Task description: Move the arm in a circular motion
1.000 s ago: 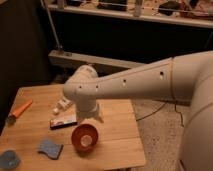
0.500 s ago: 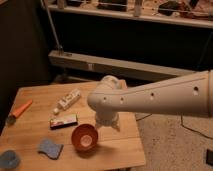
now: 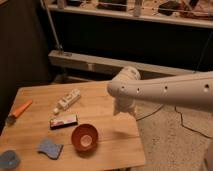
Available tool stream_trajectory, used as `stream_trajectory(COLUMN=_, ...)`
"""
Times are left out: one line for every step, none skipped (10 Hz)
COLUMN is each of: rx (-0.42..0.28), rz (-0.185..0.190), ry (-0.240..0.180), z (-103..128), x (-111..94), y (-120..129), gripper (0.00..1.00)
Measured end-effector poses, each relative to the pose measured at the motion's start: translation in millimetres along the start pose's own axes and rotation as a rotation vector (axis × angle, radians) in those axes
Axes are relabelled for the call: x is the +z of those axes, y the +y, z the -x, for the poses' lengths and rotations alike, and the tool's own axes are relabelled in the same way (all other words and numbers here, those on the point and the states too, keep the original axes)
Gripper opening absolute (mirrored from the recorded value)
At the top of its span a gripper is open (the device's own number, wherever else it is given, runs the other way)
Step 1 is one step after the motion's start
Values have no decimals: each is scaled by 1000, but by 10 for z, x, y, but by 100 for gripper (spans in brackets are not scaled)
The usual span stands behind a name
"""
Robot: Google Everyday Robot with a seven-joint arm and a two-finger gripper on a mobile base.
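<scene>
The arm (image 3: 165, 91) is a thick off-white tube with small dark holes, reaching in from the right edge to a rounded joint (image 3: 125, 82) above the wooden table's (image 3: 107, 150) right side. Its short gripper (image 3: 121, 109) hangs down from that joint, above the table's right edge, touching nothing. It hovers up and to the right of a red-brown bowl (image 3: 84, 137).
On the table lie a white bottle (image 3: 67, 100), an orange-handled tool (image 3: 19, 111), a dark snack bar (image 3: 64, 121), a blue sponge (image 3: 49, 148) and a blue round object (image 3: 7, 160). A grey ledge (image 3: 100, 64) and dark cabinet stand behind. Speckled floor with a cable (image 3: 182, 117) lies to the right.
The arm's joint and gripper have swung to the right across the table, from over the bowl and snack bar to the right edge. The objects on the table have not moved.
</scene>
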Motion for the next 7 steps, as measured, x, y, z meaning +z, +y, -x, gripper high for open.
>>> stream_trajectory(rx=-17, rz=-25, ry=-33, z=239, x=-50, y=151, gripper=65)
stream_trajectory(rx=-40, rz=-37, ry=-62, z=464, x=-144, y=409, gripper=65)
stream_trajectory(rx=-61, rz=-44, ry=-78, z=589, x=-207, y=595, gripper=65)
stream_trajectory(rx=-94, rz=-54, ry=-99, z=712, x=-294, y=848, gripper=65)
stream_trajectory(rx=-128, rz=-59, ry=-119, z=759, x=-365, y=1062, gripper=65)
stream_trajectory(rx=-173, rz=-55, ry=-147, z=763, x=-455, y=1326, gripper=65)
stream_trajectory(rx=-227, rz=-40, ry=-175, z=699, x=-565, y=1611, gripper=65)
